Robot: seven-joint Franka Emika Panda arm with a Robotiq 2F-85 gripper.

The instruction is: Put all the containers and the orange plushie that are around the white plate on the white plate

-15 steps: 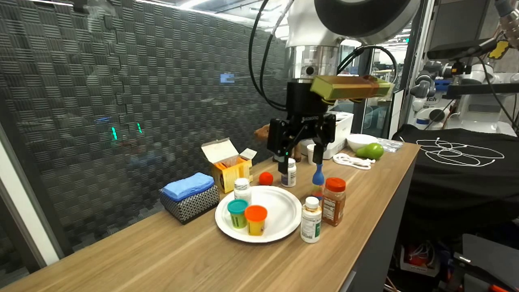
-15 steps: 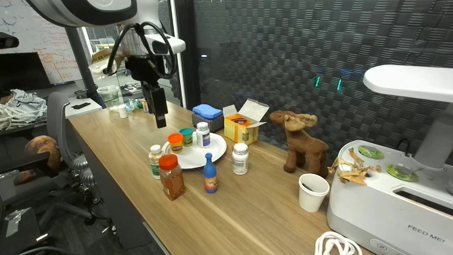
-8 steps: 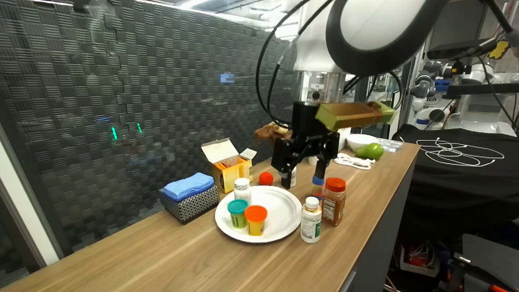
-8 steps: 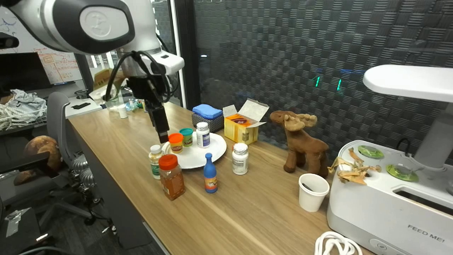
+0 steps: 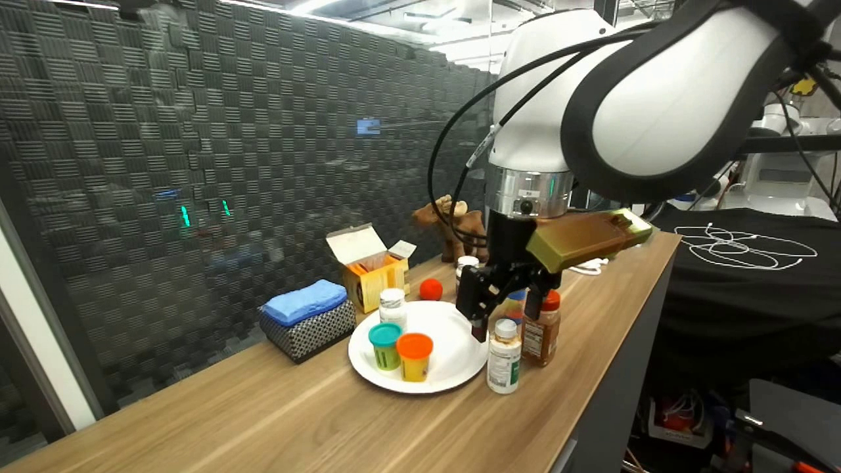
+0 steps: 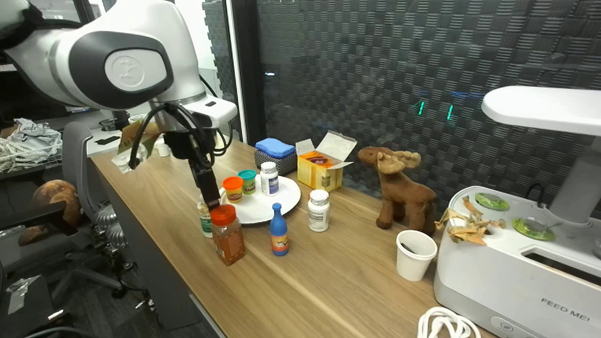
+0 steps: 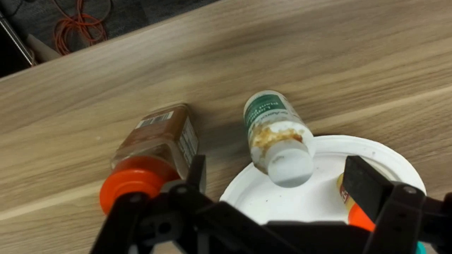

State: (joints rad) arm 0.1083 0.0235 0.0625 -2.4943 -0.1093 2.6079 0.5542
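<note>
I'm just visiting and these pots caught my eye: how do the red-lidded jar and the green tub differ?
The jar is taller and bigger; the green tub is shorter and smaller.
The jar is squarish, see-through and brown inside; the green tub is round and teal-lidded.
The jar is on the table, off the plate; the green tub is on the plate.
Both stand upright and lidded.

In both exterior views, dk grey textured wall (image 5: 230,164) behind wood-grain desk (image 5: 250,420). In an exterior view: bright ceiling light (image 5: 314,6) at top, L of ctr; blk cloth (image 5: 742,315) mid R w/ thin wht cable (image 5: 716,238) on it. In an exterior view: blk upright post (image 6: 246,61) upper ctr, grey office chair (image 6: 77,159) mid L. Wrist view: dk floor (image 7: 130,21) upper L w/ coiled orange cord (image 7: 80,17).
</note>
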